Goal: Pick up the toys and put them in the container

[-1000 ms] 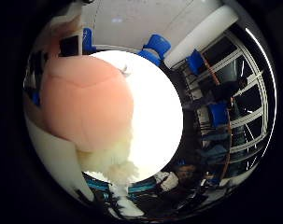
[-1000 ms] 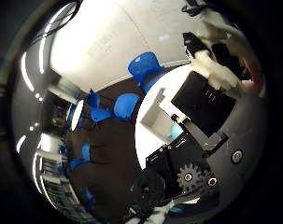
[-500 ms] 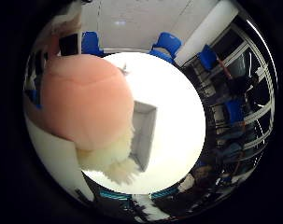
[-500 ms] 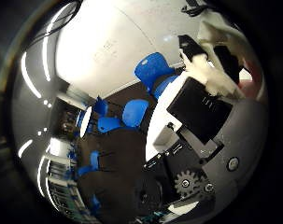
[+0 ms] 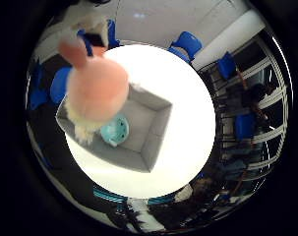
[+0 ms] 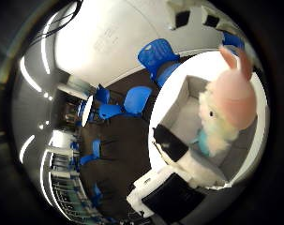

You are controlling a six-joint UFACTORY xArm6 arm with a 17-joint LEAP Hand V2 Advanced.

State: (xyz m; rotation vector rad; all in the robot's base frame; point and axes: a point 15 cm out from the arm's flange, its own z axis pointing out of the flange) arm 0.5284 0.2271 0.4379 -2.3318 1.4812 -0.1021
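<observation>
A plush rabbit [image 5: 94,87] with a pink head and a cream body hangs over the open grey container [image 5: 156,123], its lower end inside it. The right thumb side palm view shows the rabbit [image 6: 231,92] upright, with its ears pointing away from the container [image 6: 182,105]. A teal piece [image 5: 115,131] lies under it in the container; I cannot tell whether it is part of the rabbit. My hand [image 6: 171,178] is above the container, away from the rabbit. Its black and white fingers [image 6: 171,142] are not curled round the rabbit.
The container stands on a round white table [image 5: 193,138]. Several blue chairs [image 6: 134,101] stand around it on a dark floor. A white wall [image 6: 113,42] and windows [image 5: 262,88] lie beyond.
The rabbit filled much of the little finger side view and lay against the palm in my fingers. Now it is smaller and farther off, over the container, which has come fully into view.
</observation>
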